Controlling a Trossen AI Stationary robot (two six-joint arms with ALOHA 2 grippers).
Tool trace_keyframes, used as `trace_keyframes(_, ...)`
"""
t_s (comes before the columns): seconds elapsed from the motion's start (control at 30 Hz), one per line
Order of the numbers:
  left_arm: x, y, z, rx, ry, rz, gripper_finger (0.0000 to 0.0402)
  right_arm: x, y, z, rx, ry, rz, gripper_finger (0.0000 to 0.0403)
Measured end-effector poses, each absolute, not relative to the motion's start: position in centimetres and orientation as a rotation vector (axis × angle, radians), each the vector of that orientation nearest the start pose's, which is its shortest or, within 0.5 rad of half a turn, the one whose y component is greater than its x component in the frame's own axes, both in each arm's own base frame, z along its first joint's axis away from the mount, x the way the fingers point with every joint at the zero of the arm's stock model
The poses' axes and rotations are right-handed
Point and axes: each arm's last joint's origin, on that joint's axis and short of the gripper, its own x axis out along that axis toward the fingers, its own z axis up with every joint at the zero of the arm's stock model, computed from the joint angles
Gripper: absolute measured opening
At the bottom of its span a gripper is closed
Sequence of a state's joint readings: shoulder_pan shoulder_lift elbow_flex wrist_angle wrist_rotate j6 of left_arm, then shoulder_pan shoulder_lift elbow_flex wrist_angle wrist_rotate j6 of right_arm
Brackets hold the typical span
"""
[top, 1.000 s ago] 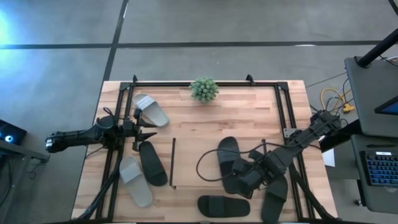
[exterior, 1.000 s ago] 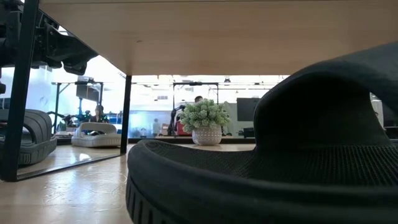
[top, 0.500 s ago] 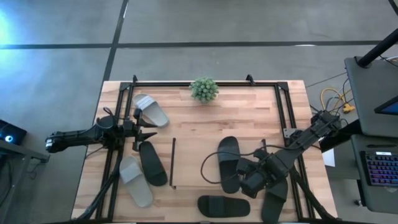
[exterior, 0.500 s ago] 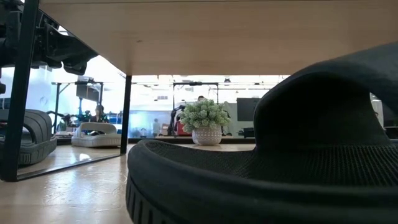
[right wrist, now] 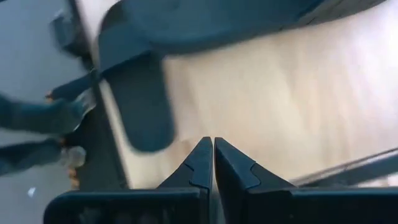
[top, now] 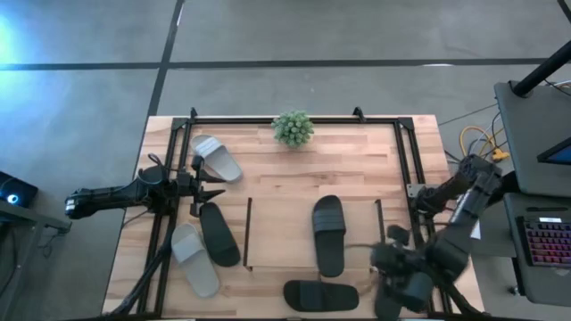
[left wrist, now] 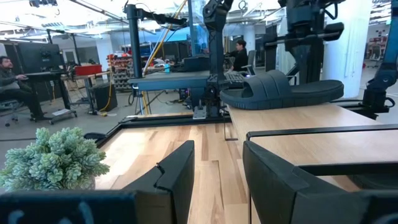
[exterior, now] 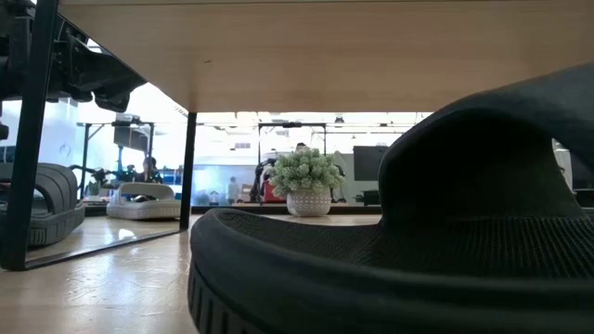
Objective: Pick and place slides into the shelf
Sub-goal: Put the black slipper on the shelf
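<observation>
Right fingers point(right wrist: 213, 163) have withdrawn off the shelf point(top: 285, 234), clenched empty; left fingers point(left wrist: 214, 174) released; wood table point(top: 357, 152).

Even, soft light falls from overhead on the pale wooden surface point(top: 285, 169), and shadows under things are faint. The right hand point(top: 403, 278) is smeared by motion blur in the high view, and its own wrist view is streaked, with the black rubber slide sandal point(right wrist: 205, 25) ahead of its fingers unsharp. In the low view a close black rubber sandal point(exterior: 390, 269) looms dark and soft, against a bright, washed-out room. Beyond the left hand point(left wrist: 214, 171), window glare whitens the room.
</observation>
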State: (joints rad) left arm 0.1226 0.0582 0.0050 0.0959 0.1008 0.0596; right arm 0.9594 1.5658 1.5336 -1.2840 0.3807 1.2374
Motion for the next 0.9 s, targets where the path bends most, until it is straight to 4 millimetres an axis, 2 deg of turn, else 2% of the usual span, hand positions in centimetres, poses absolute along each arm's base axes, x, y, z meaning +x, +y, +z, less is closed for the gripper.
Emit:
trace_keyframes(0.27, 10.0, 0.9, 17.0, 0.064, -0.042, 0.023, 0.0123, 13.4, 27.0, 31.2, 0.457, 1.346, -0.204, 0.0009)
trace_keyframes(0.53, 10.0, 0.9, 17.0, 0.064, -0.042, 0.023, 0.0123, 10.3, 30.4, 28.2, 0.49, 1.4, -0.352, 0.0009)
trace_keyframes(0.67, 10.0, 0.9, 17.0, 0.064, -0.042, 0.024, 0.0123, 9.5, 31.7, 26.2, 0.45, 1.415, -0.419, 0.0009)
trace_keyframes(0.9, 10.0, 0.9, 17.0, 0.064, -0.042, 0.023, 0.0123, 9.3, 32.7, 23.4, 0.387, 1.397, -0.547, 0.0014)
